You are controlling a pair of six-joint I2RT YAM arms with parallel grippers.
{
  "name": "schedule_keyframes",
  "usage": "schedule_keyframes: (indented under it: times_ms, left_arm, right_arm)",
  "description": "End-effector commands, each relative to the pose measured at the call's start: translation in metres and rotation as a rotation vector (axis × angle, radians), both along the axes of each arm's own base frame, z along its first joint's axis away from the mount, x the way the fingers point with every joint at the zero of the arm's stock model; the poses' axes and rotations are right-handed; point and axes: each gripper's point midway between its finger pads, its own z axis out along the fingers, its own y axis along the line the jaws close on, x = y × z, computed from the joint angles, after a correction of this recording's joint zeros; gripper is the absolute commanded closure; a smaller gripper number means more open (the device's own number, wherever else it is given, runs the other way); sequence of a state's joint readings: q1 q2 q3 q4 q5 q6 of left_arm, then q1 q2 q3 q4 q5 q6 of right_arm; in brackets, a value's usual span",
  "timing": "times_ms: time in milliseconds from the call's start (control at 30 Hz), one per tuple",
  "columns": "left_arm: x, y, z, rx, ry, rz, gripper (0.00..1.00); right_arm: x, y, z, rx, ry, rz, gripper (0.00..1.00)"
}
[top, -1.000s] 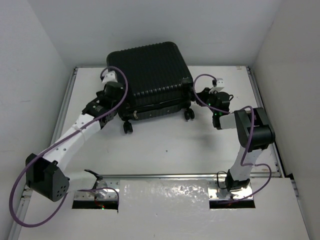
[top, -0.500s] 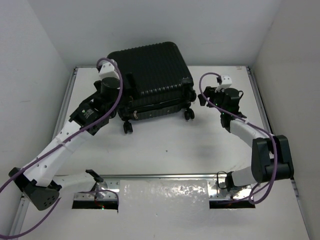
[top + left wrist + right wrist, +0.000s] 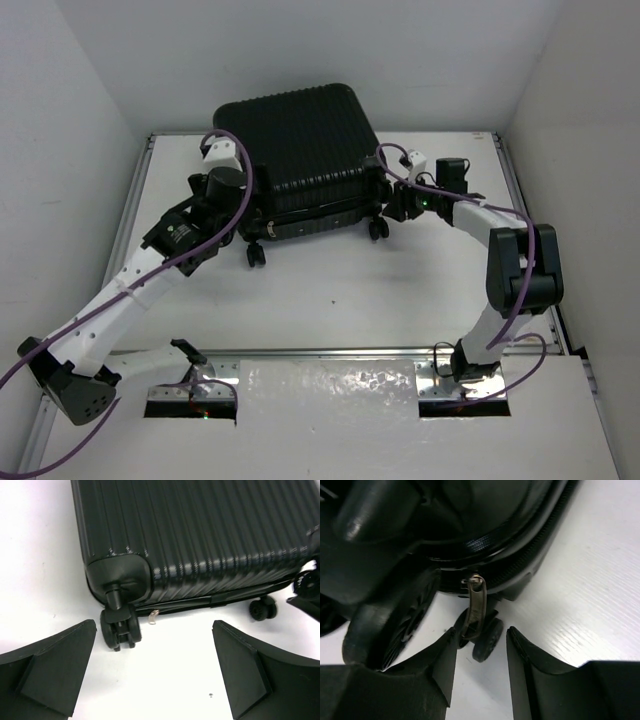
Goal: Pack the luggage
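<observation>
The left gripper (image 3: 154, 630) is held fully spread above the table (image 3: 330, 290), with nothing between its fingers, just short of a wheel (image 3: 120, 627) at the near left corner of the luggage (image 3: 300, 140). The right gripper (image 3: 481, 630) is seen partly open at the near right corner. A zipper pull (image 3: 474, 605) hangs into its gap, unclamped. The luggage is laid closed at the table's far middle.

Your left gripper (image 3: 154, 626) gapes wide, arm stretched toward 1 o'clock; your right gripper (image 3: 481, 632) points toward 9 o'clock, jaws narrowly parted.
</observation>
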State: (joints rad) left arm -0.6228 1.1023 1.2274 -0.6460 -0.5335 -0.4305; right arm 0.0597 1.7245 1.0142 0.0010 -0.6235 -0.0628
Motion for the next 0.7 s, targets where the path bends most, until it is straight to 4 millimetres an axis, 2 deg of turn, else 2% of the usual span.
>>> schedule_keyframes:
  times_ms: [0, 333, 400, 467, 567, 633, 667]
  left_arm:
    - [-0.003, 0.008, 0.004, 0.021, -0.022, 0.008, 0.00]
    - [-0.001, 0.005, -0.019, 0.054, 0.016, -0.004, 0.00]
    - [-0.001, 0.003, -0.024, 0.055, 0.027, -0.016, 0.00]
    - [0.000, 0.000, -0.029, 0.056, 0.038, -0.023, 0.00]
    - [0.000, -0.001, -0.033, 0.059, 0.046, -0.031, 0.00]
    - [0.000, -0.002, -0.034, 0.059, 0.045, -0.033, 0.00]
    - [0.001, -0.002, -0.035, 0.059, 0.047, -0.034, 0.00]
  right_arm:
    - [0.002, 0.016, 0.016, 0.048, -0.043, 0.109, 0.59]
    - [0.020, 0.021, 0.029, 0.089, -0.097, 0.088, 0.60]
    - [0.028, 0.021, 0.035, 0.101, -0.133, 0.071, 0.65]
    - [0.035, 0.019, 0.035, 0.097, -0.142, 0.053, 0.66]
    - [0.041, 0.020, 0.033, 0.097, -0.145, 0.053, 0.74]
    - [0.045, 0.021, 0.033, 0.097, -0.150, 0.055, 0.80]
    - [0.046, 0.021, 0.031, 0.097, -0.137, 0.056, 0.87]
